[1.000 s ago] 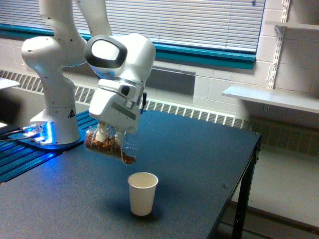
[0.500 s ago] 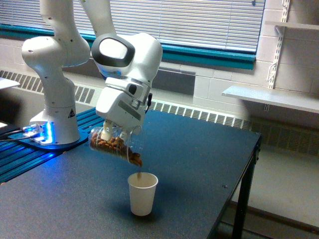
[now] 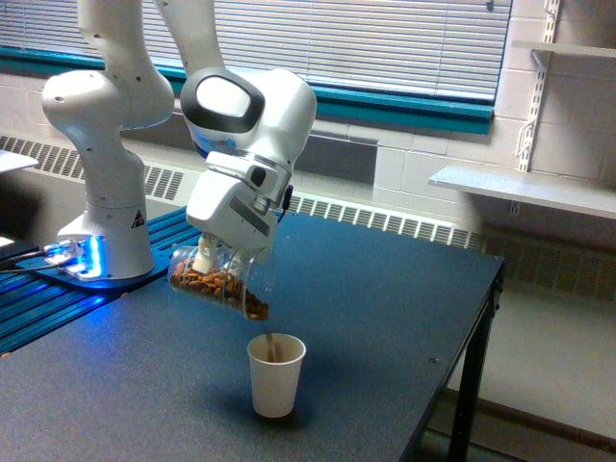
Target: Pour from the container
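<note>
Container hangs tilted under the hand, clamped between its fingers.

A dark table carries an off-white paper cup standing upright near its front edge; the robot's white base stands beyond the cup, toward the exterior view's left.

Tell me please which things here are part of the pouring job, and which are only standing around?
Part of the job:
- clear plastic cup, tilted, with brown pieces inside
- gripper, its fingers holding that cup
- paper cup, standing under the clear cup's rim, brown showing inside
- dark table that carries it

Only standing around:
- wall shelf
- window blinds
- radiator
</note>
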